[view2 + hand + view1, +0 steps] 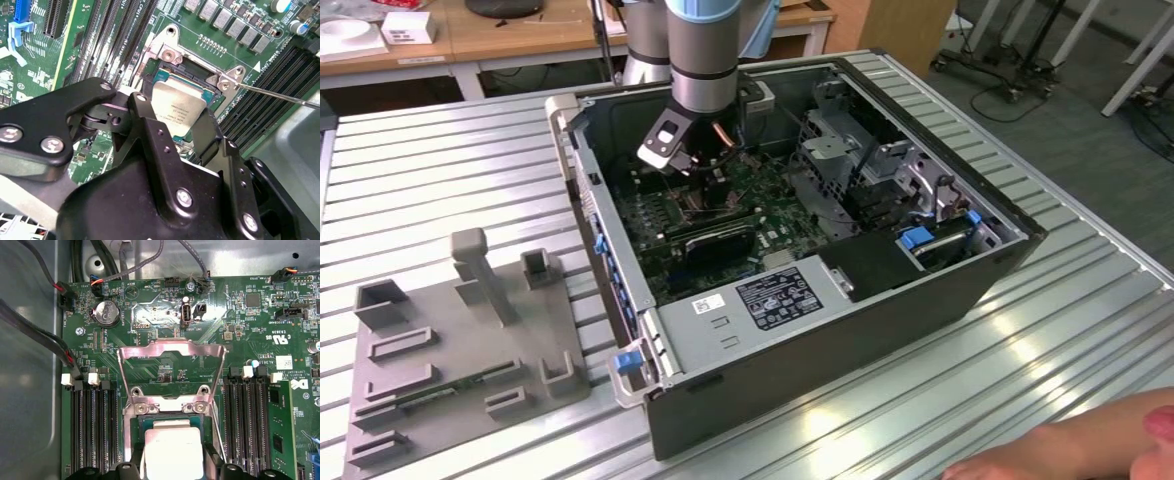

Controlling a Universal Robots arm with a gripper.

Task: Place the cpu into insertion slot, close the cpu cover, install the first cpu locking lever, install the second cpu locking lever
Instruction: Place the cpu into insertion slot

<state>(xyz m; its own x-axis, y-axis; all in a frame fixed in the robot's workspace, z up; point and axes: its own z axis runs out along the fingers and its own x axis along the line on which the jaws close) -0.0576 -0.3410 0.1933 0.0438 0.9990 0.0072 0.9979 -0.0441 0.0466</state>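
Observation:
The cpu (181,106) is a small square chip with a pale metal face, and it sits between my black fingers (150,125), low over the insertion slot (172,75). My gripper (172,114) is closing on the cpu's two opposite edges. In the first wrist view the cpu (172,447) lies inside the socket's metal rim (167,406). The cpu cover (172,347), a silvery frame plate, stands swung open behind it. A thin wire locking lever (280,96) sticks out beside the socket. In the exterior view the gripper (704,178) reaches down into the open computer case (854,330).
Long black memory slots (92,425) flank the socket on both sides. A grey power supply box (761,300) and drive cages (854,160) crowd the case. A grey fixture block (454,330) stands on the ribbed table at the exterior view's left. A person's hand (1094,450) rests at the lower right.

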